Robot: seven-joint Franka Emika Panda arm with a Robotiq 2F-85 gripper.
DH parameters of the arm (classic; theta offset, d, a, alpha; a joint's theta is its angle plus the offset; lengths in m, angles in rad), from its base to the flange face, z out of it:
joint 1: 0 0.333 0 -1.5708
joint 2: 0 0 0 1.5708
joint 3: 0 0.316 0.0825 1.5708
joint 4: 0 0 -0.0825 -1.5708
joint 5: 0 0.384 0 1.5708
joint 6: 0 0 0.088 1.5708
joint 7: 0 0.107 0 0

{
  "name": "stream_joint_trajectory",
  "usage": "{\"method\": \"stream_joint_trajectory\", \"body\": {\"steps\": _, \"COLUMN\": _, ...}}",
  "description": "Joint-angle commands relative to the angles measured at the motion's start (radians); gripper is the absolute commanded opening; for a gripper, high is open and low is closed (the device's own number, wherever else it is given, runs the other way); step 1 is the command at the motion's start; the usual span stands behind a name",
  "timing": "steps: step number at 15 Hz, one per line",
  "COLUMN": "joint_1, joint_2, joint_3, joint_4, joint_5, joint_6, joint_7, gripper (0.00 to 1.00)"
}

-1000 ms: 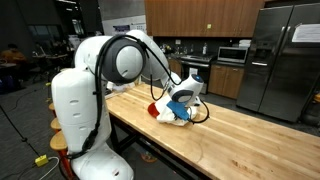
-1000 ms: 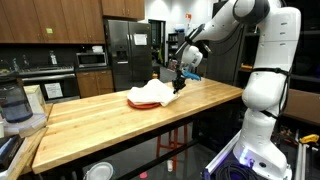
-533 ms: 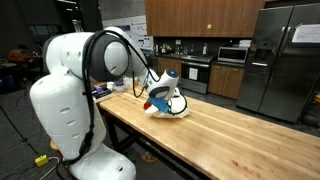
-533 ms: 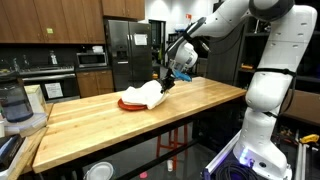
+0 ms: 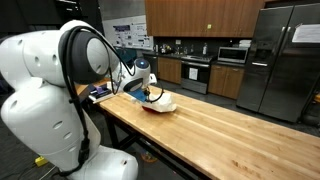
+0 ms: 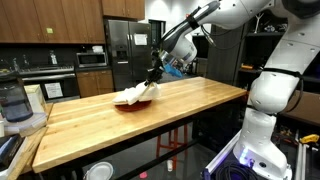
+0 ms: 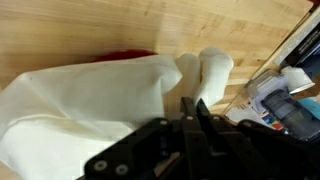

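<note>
The pincer (image 6: 153,80) is almost closed and pinches 1 edge of 1 white cloth (image 6: 133,95). The cloth is soft and full of folds. It lies near 1 end of 1 long wooden table (image 6: 110,125), and the pinched edge is pulled up a little. Under the cloth sits 1 red thing (image 6: 124,104). A wide bit of its round rim shows, and it looks like a plate. In the wrist view the 2 dark fingers (image 7: 186,112) stand close together, with the cloth right by them. The table top is made of pale wood strips, smooth and shiny. Behind it stand 1 grey metal fridge (image 5: 285,60) and 1 microwave (image 5: 233,55). Papers (image 5: 125,38) hang on the wall, but their words are too small to read.
</note>
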Motion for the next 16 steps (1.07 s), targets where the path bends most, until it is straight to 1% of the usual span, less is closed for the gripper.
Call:
{"method": "stream_joint_trajectory", "body": {"steps": 1, "joint_1": 0.006, "joint_2": 0.074, "joint_3": 0.086, "joint_4": 0.032, "joint_5": -0.184, "joint_6": 0.096, "joint_7": 0.197, "gripper": 0.01}}
{"method": "stream_joint_trajectory", "body": {"steps": 2, "joint_1": -0.014, "joint_2": 0.109, "joint_3": 0.11, "joint_4": 0.048, "joint_5": -0.285, "joint_6": 0.118, "joint_7": 0.281, "gripper": 0.01}}
{"method": "stream_joint_trajectory", "body": {"steps": 3, "joint_1": -0.077, "joint_2": 0.144, "joint_3": 0.165, "joint_4": 0.072, "joint_5": -0.382, "joint_6": 0.125, "joint_7": 0.365, "gripper": 0.01}}
{"method": "stream_joint_trajectory", "body": {"steps": 4, "joint_1": -0.117, "joint_2": 0.168, "joint_3": 0.197, "joint_4": 0.084, "joint_5": -0.473, "joint_6": 0.136, "joint_7": 0.438, "gripper": 0.01}}
{"method": "stream_joint_trajectory", "body": {"steps": 5, "joint_1": -0.146, "joint_2": 0.194, "joint_3": 0.212, "joint_4": 0.108, "joint_5": -0.566, "joint_6": 0.14, "joint_7": 0.511, "gripper": 0.01}}
{"method": "stream_joint_trajectory", "body": {"steps": 7, "joint_1": -0.171, "joint_2": 0.238, "joint_3": 0.219, "joint_4": 0.162, "joint_5": -0.701, "joint_6": 0.125, "joint_7": 0.629, "gripper": 0.01}}
{"method": "stream_joint_trajectory", "body": {"steps": 8, "joint_1": -0.17, "joint_2": 0.257, "joint_3": 0.218, "joint_4": 0.186, "joint_5": -0.743, "joint_6": 0.12, "joint_7": 0.67, "gripper": 0.01}}
{"method": "stream_joint_trajectory", "body": {"steps": 9, "joint_1": -0.162, "joint_2": 0.275, "joint_3": 0.217, "joint_4": 0.209, "joint_5": -0.76, "joint_6": 0.119, "joint_7": 0.696, "gripper": 0.01}}
{"method": "stream_joint_trajectory", "body": {"steps": 10, "joint_1": -0.15, "joint_2": 0.295, "joint_3": 0.218, "joint_4": 0.23, "joint_5": -0.753, "joint_6": 0.132, "joint_7": 0.71, "gripper": 0.01}}
{"method": "stream_joint_trajectory", "body": {"steps": 12, "joint_1": -0.134, "joint_2": 0.328, "joint_3": 0.22, "joint_4": 0.256, "joint_5": -0.76, "joint_6": 0.166, "joint_7": 0.8, "gripper": 0.01}}
{"method": "stream_joint_trajectory", "body": {"steps": 14, "joint_1": -0.115, "joint_2": 0.36, "joint_3": 0.209, "joint_4": 0.259, "joint_5": -0.808, "joint_6": 0.23, "joint_7": 0.953, "gripper": 0.01}}
{"method": "stream_joint_trajectory", "body": {"steps": 16, "joint_1": -0.086, "joint_2": 0.394, "joint_3": 0.173, "joint_4": 0.247, "joint_5": -0.881, "joint_6": 0.322, "joint_7": 1.122, "gripper": 0.01}}
